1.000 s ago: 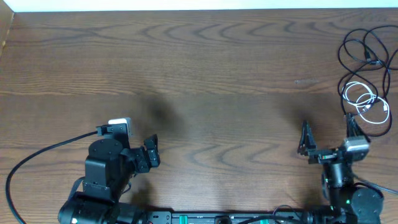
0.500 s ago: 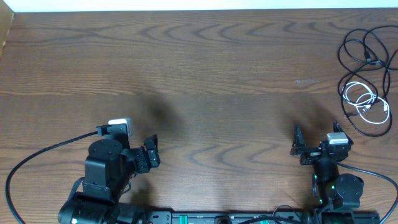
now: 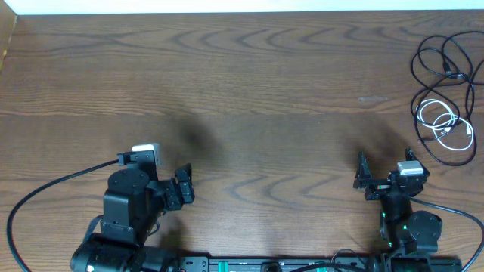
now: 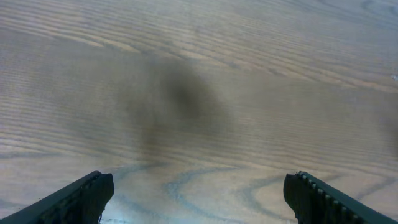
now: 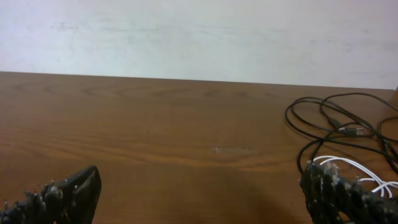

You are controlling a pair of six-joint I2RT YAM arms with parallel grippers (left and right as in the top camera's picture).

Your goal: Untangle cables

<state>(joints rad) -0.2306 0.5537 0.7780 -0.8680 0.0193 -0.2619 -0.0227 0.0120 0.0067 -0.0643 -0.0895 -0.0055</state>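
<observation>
The cables lie tangled at the table's far right: long black cables (image 3: 442, 60) in loose loops with small plugs, and a shorter white cable (image 3: 446, 125) coiled among them. They also show in the right wrist view, black (image 5: 336, 127) and white (image 5: 348, 167), at the right edge. My right gripper (image 3: 386, 175) (image 5: 199, 199) is open and empty, near the front edge, short and left of the cables. My left gripper (image 3: 181, 189) (image 4: 199, 196) is open and empty at the front left, far from them.
A thick black wire (image 3: 45, 193) runs from the camera on the left gripper across the front-left table. The wooden table (image 3: 242, 91) ends at a white wall (image 5: 199, 31) at the back. The cables reach the table's right edge.
My right gripper drew back toward the front and a little left between the earliest frame and half a second ago, then stayed still. The left arm and cables have not moved.
</observation>
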